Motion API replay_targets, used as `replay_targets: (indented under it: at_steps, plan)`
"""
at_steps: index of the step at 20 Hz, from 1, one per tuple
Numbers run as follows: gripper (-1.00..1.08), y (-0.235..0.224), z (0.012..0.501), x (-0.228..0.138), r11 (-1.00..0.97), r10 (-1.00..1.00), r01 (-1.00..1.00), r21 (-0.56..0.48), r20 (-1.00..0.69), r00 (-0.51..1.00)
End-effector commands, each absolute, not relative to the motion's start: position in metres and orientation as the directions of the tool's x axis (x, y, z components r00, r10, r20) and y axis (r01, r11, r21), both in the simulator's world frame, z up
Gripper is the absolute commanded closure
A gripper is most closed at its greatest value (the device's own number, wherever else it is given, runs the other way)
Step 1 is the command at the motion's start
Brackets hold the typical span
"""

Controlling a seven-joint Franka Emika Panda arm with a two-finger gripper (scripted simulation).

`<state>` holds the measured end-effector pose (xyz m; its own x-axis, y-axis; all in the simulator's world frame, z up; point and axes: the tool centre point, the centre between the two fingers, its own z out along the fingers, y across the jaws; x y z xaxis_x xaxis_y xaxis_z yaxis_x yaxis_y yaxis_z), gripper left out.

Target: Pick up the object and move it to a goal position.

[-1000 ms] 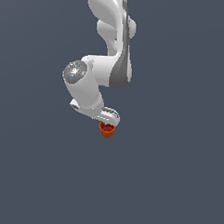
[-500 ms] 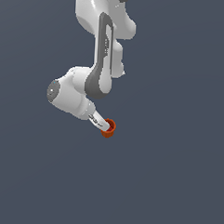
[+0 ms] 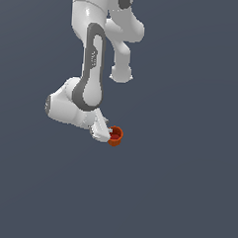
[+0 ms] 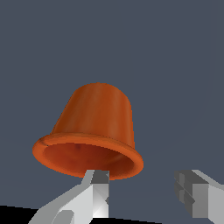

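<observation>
Cup [image 4: 94, 127]: small orange-red pot with a round tapered body, narrow closed base and a flared lip around a wide mouth; the inside is a darker red.
Cup surface: smooth and faintly streaked, lit brighter on the crown of the base, shaded toward the lip.
Cup location: at the tip of the arm, just beside the gripper [image 3: 108, 136], on its side toward the exterior view's right, against a plain slate-grey background.
Cup pose: tilted, mouth turned toward the wrist camera and base pointing away from it.
Gripper: two grey fingers stand spread apart; one fingertip [image 4: 99, 186] meets the lip of the cup, overlapping its rim, while the other [image 4: 192, 192] stands clear to one side with open background between it and the cup. Whether the cup is actually pinched cannot be told.
Clearest in the wrist view: the cup's full shape, its dark interior, the flared lip, and the gap between the fingers.
Exterior view only: the white Panda arm [image 3: 91, 75] reaching down from the top of the frame, bent at a bulky joint, with the cup [image 3: 115, 135] a small red spot at its end; the fingers there show as two small, separate tips.
</observation>
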<state>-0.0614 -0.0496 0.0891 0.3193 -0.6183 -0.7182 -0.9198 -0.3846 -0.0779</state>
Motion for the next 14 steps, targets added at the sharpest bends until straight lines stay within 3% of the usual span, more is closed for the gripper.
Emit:
replay_targets:
  at_steps: [1, 14]
  plan:
    - [-0.20, -0.048, 0.089, -0.062, -0.348, -0.606, -0.935, -0.064, -0.745, 0.277]
    - [-0.20, -0.037, 0.078, -0.067, -0.318, -0.595, -0.947, -0.051, -0.766, 0.241]
